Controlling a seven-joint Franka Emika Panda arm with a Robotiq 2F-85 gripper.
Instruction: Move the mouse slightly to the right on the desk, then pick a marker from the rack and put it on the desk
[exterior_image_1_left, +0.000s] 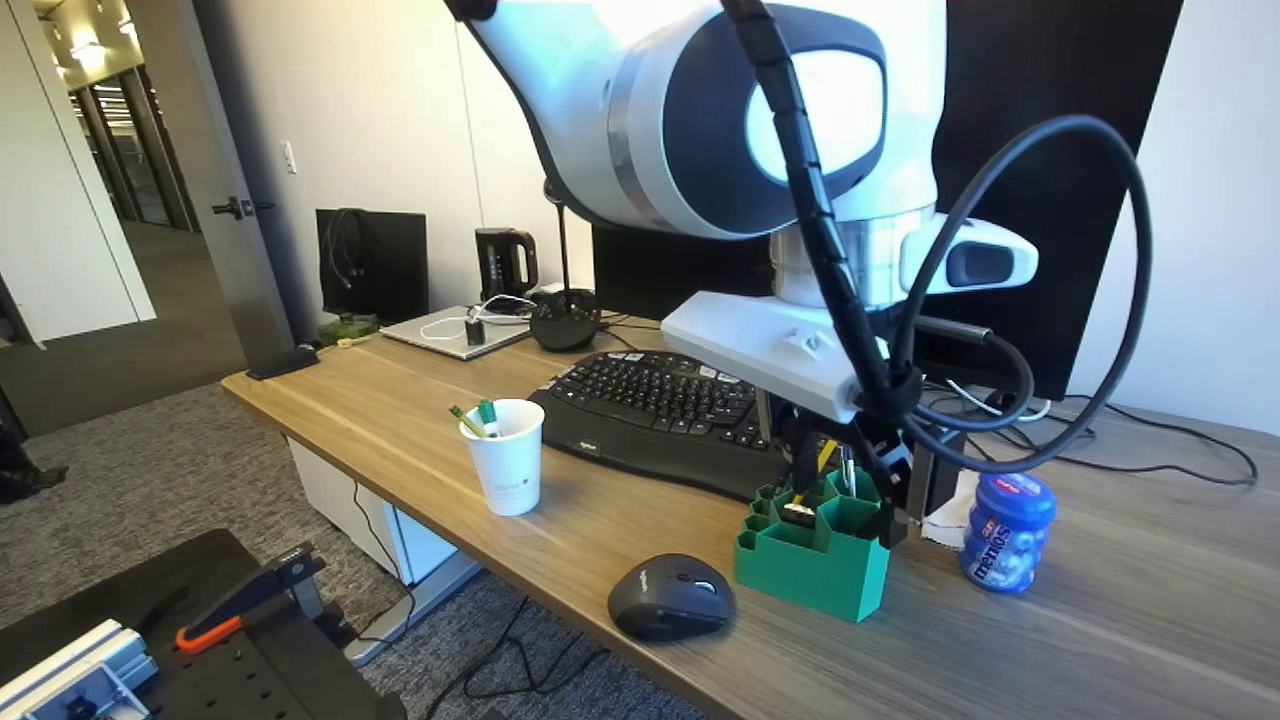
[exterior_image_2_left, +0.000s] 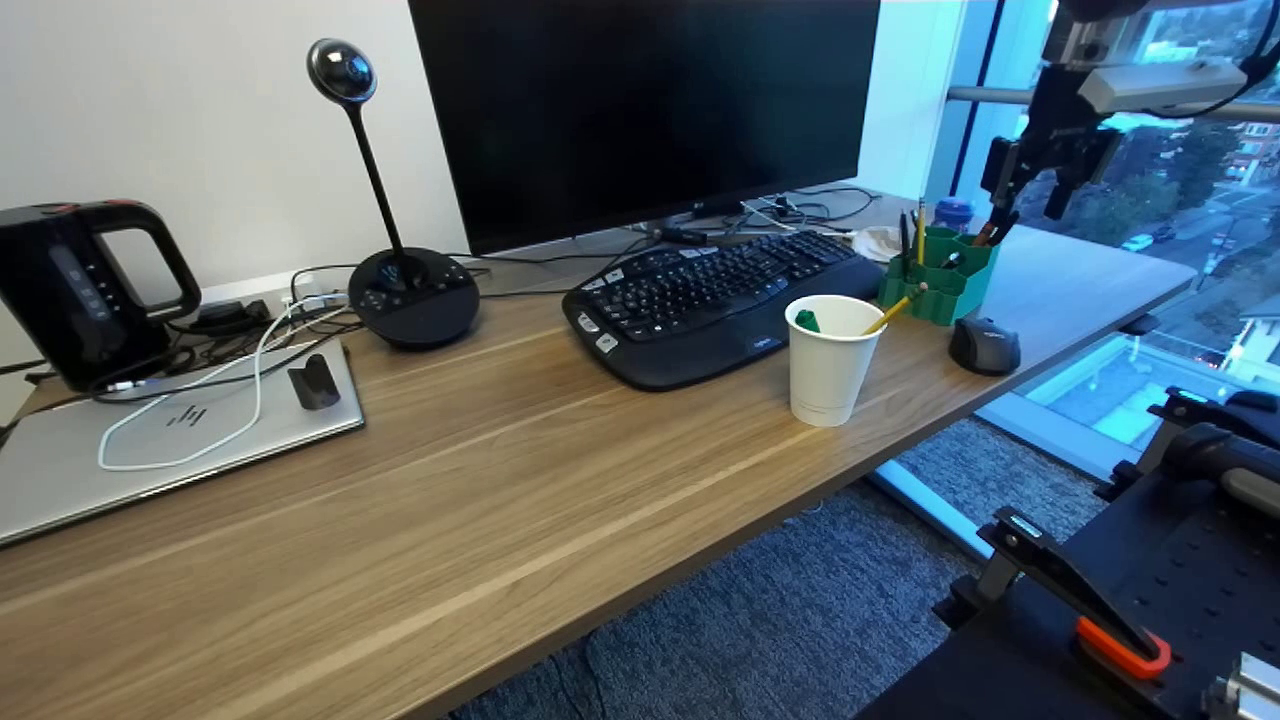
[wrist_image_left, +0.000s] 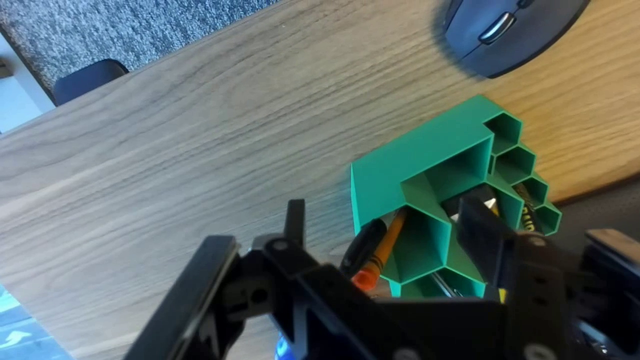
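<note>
Claw (wrist_image_left: 385, 225) is seen nearest camera in wrist view, fingers spread wide over green rack (wrist_image_left: 415, 155). Black marker (wrist_image_left: 364, 247) is slotted aslant in rack beside orange stick (wrist_image_left: 387, 245). In both exterior views, mouse (exterior_image_1_left: 670, 597) is placed just beside rack, toward near edge of tabletop (exterior_image_1_left: 580, 530), white cup (exterior_image_1_left: 508, 460) to its left.

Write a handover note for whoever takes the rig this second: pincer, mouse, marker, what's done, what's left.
Pincer: open at the rack, nothing gripped that shows.
Mouse: on the desk, beside the rack, not touching it.
Black marker: in the rack, leaning next to an orange stick.
Done: can't tell from these pictures whether the mouse has had its nudge to the right; check that.
Left: grip the marker, lift it out, lay it on the desk.
</note>
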